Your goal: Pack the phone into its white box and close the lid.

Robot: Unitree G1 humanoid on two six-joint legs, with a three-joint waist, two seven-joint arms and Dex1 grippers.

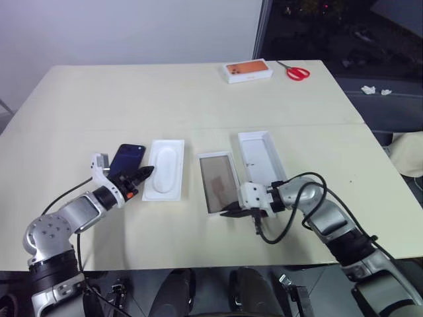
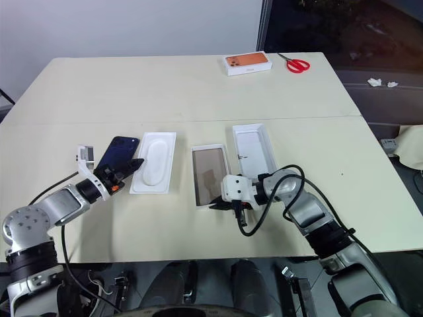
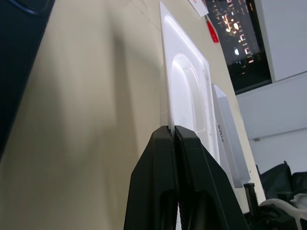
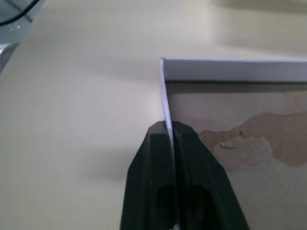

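— While we are pinching the near wall of the white box (image 1: 219,182) with the right gripper (image 1: 239,211), its two fingers are closing flat on that thin cardboard edge, with the tan floor lying just beyond the tips.

— And on the other side we are clamping the left gripper (image 1: 143,174) on the near rim of the thin white insert (image 1: 164,168), the one with the oval recess. So both pincers are holding something, and neither is holding the phone (image 1: 125,160).

— Right. The phone is lying on the table just to the outside of the left gripper, close beside the insert. The lid (image 1: 262,157) is resting open side up just beyond the right gripper, touching the right side of the box or nearly so; we cannot tell which.

— How are we handling this step well?

— We are judging the box grip to be a steadying or repositioning hold. The wall is thin, so we are keeping the pull low and level along the table rather than lifting, or the cardboard could be bending or slipping out of the pads.

— And the insert?

— We are holding it up off the table, not sliding it. It is light and could be flipping if we are tilting the wrist.

— Then we are keeping the insert and the box between the two grippers.
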